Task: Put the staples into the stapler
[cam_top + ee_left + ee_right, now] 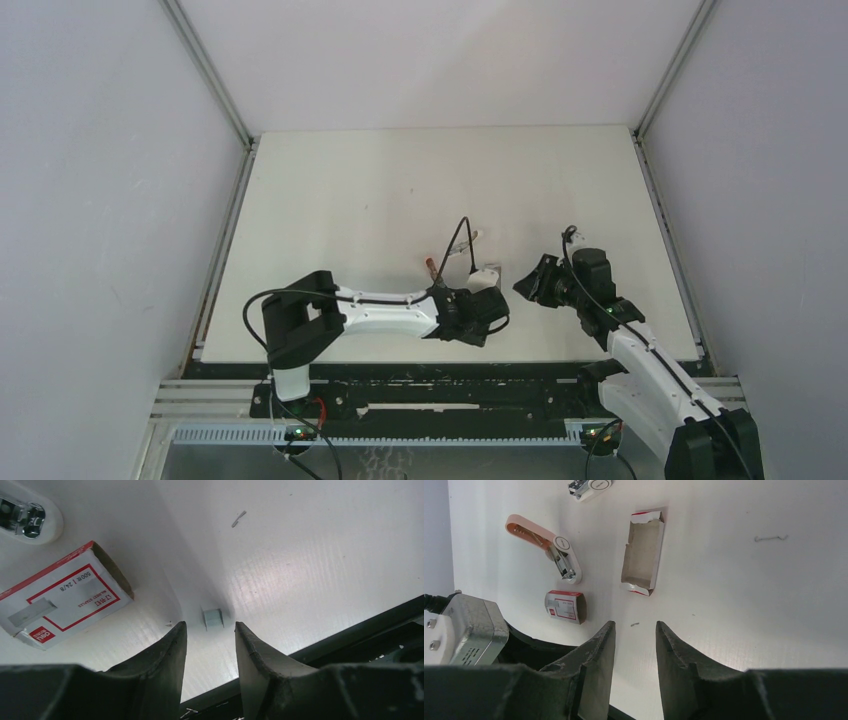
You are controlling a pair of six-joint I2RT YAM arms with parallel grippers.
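Observation:
The staples (212,617), a small flat grey block, lie on the white table just beyond my left gripper (210,623), in line with the gap between its fingers. That gripper is open and empty, near the table's front edge (487,320). The stapler (544,547), white with a peach top, lies hinged open on the table; its white end also shows in the left wrist view (25,515). My right gripper (634,623) is open and empty, hovering right of the left one (528,283).
A little white box with red label (60,597) lies left of the staples and also shows in the right wrist view (565,606). An empty opened cardboard tray (643,555) lies beyond. Another small white item (589,487) lies farther off. Loose staples (770,538) are scattered. The table's front edge (350,630) is close.

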